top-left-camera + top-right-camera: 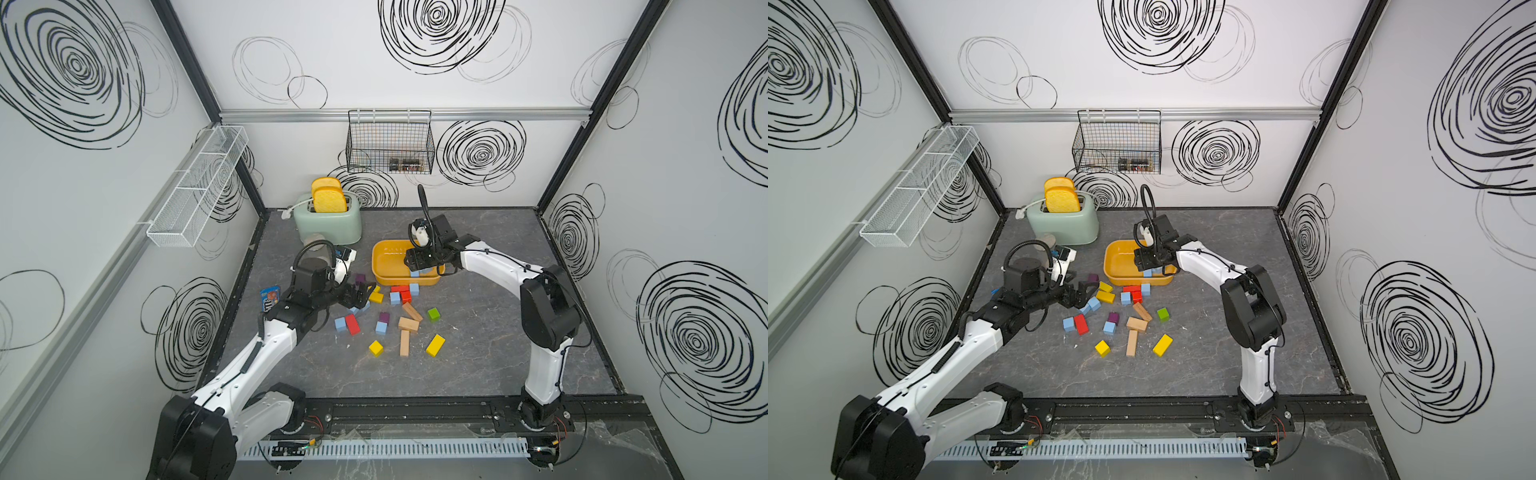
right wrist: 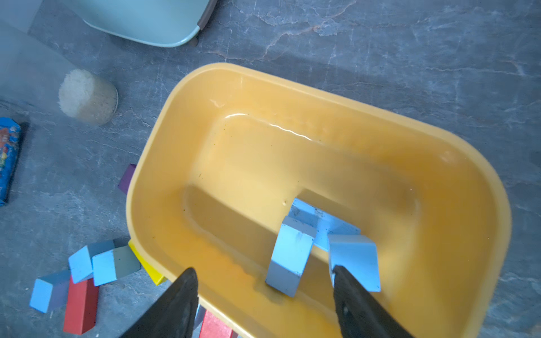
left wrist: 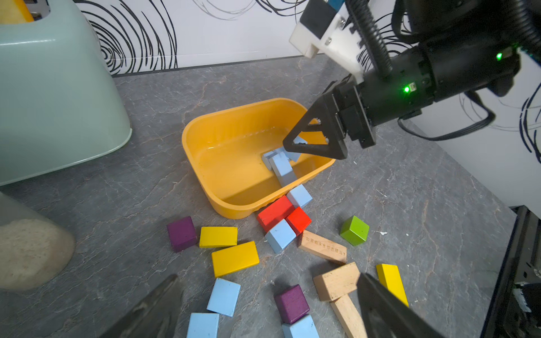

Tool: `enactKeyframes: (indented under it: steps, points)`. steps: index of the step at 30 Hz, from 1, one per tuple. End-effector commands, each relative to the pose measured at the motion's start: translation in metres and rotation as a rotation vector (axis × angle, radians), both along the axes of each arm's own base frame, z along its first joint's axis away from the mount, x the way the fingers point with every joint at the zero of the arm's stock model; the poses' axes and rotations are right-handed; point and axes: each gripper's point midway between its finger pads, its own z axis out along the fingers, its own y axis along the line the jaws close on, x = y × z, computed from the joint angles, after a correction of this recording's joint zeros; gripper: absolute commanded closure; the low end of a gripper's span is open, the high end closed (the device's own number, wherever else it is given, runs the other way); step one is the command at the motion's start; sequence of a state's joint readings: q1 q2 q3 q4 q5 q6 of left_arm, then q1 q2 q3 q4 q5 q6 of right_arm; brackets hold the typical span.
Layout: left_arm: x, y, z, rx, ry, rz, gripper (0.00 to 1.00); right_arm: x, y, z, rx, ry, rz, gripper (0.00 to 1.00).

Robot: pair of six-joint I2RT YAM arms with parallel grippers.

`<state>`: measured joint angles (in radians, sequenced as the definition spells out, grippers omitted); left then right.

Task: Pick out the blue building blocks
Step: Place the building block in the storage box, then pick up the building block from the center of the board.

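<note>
Blue building blocks (image 2: pixel 289 257), three it seems, lie in the yellow tub (image 2: pixel 234 76) under your right gripper (image 2: pixel 263 269), jaws apart and apparently empty through the blur, so the drop looks done; next, lower your wide-open left gripper (image 3: pixel 267 277) onto a loose blue cube (image 3: pixel 224 297).

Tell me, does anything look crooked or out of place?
Yes: in the yellow plastic tub, the pale blue wooden blocks sit in a tumbled heap, one propped tilted against the others instead of lying flat.

I see matt painted wood on the blue blocks (image 2: pixel 288 257). The yellow tub (image 2: pixel 263 87) looks glossy plastic, the table (image 2: pixel 380 44) veined stone.
</note>
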<state>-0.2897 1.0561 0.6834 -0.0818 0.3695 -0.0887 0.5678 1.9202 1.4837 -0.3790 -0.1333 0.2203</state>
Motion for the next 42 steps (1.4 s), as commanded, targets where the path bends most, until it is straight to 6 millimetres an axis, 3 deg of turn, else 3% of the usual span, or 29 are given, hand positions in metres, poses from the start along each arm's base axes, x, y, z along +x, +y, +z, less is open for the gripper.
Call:
enactKeyframes:
  steps: [1, 6, 13, 20, 30, 38, 42]
  points:
    - [0.004, 0.005, 0.02, 0.005, -0.05, 0.02, 0.04, -0.007, 0.002, 0.012, 0.024, -0.006, 0.021, 0.24]
    - [-0.001, 0.009, 0.023, 0.01, -0.05, 0.026, 0.04, -0.017, -0.001, 0.016, 0.049, -0.008, 0.03, 0.18]
    - [-0.01, 0.017, 0.024, 0.027, -0.001, 0.062, 0.04, -0.039, -0.006, 0.037, 0.123, -0.038, 0.041, 0.01]
    - [-0.021, 0.029, 0.015, 0.052, 0.073, 0.12, 0.04, -0.064, -0.014, 0.051, 0.169, -0.054, 0.052, 0.02]
    - [-0.024, 0.045, -0.002, 0.074, 0.152, 0.242, 0.04, -0.105, -0.03, 0.049, 0.174, -0.062, 0.072, 0.02]
    - [-0.017, 0.047, -0.03, 0.03, 0.318, 0.331, 0.04, -0.133, -0.038, 0.043, 0.19, -0.064, 0.088, 0.02]
    - [-0.021, 0.051, -0.053, 0.018, 0.408, 0.388, 0.04, -0.141, -0.042, 0.042, 0.198, -0.06, 0.091, 0.02]
